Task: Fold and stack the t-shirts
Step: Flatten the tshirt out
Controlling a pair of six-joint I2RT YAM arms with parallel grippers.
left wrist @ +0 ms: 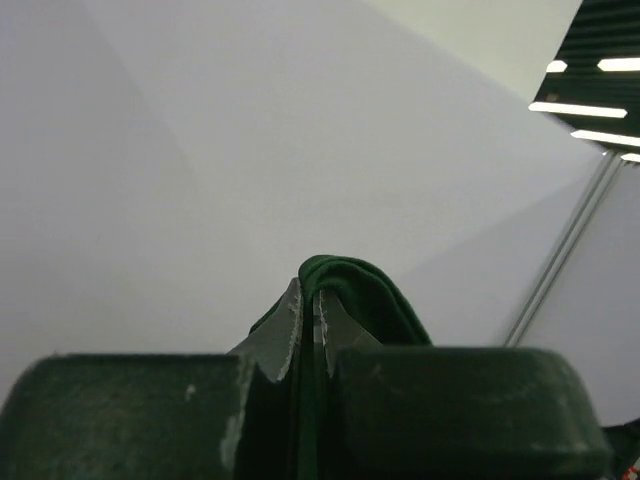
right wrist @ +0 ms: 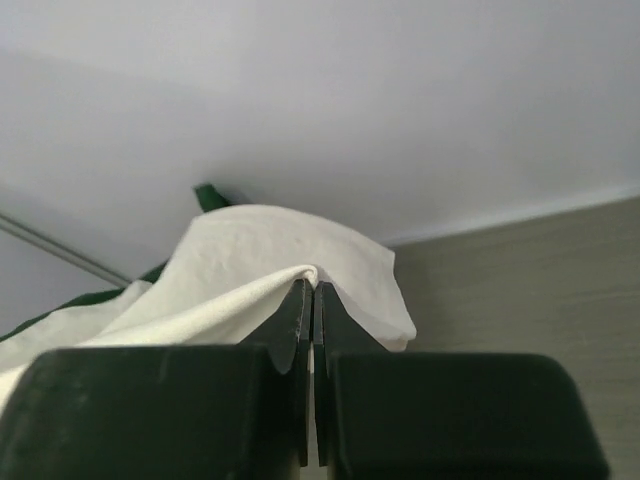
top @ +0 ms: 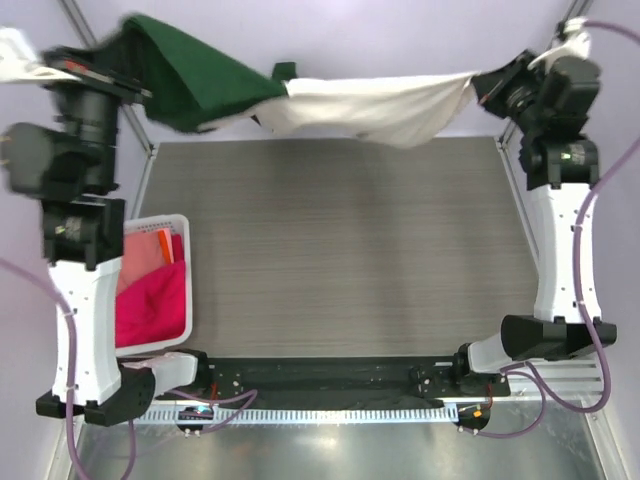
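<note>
One stretch of t-shirt cloth hangs in the air over the table's far edge, held between both arms. Its left part is dark green (top: 190, 70) and its right part is cream (top: 370, 110). My left gripper (top: 150, 95) is shut on the green end, and in the left wrist view green fabric (left wrist: 365, 290) folds over the closed left gripper (left wrist: 311, 300). My right gripper (top: 487, 88) is shut on the cream end. In the right wrist view, cream cloth (right wrist: 270, 250) drapes over the shut right gripper (right wrist: 313, 290). A magenta t-shirt (top: 150, 305) and a salmon-pink one (top: 140, 255) lie in the basket.
A white lattice basket (top: 150, 222) stands at the table's left side beside the left arm. The grey wood-grain table (top: 330, 240) spreads under the hanging cloth. Both arm bases sit at the near edge.
</note>
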